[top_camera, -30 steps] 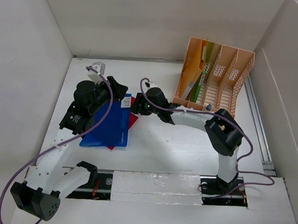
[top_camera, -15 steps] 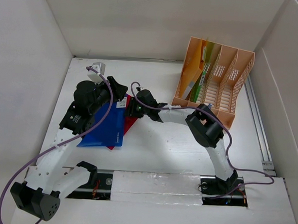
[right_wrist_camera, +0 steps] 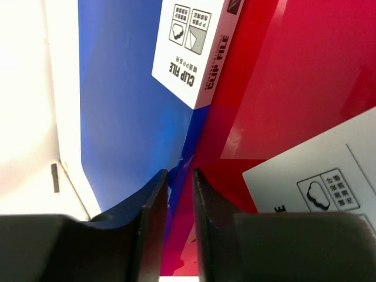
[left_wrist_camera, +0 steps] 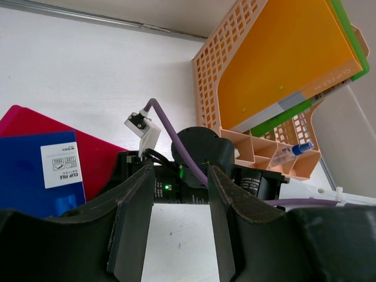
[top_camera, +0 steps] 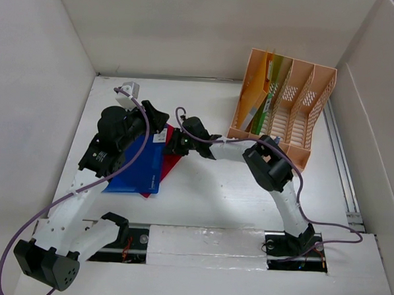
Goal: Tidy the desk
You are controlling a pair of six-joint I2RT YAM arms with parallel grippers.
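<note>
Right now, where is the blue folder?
In the top view, the blue folder lies flat on the desk left of centre, partly covering a red folder, with the right tool at its right edge.

Everything is lit brightly and evenly; soft shadows are cast; the bench [right_wrist_camera: 29,88] is overexposed in the right wrist view.

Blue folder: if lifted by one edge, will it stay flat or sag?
Probably sags: the blue folder looks like a thin plastic sheet. Likely light for its size, and its smooth face may slide over the red folder underneath.
</note>
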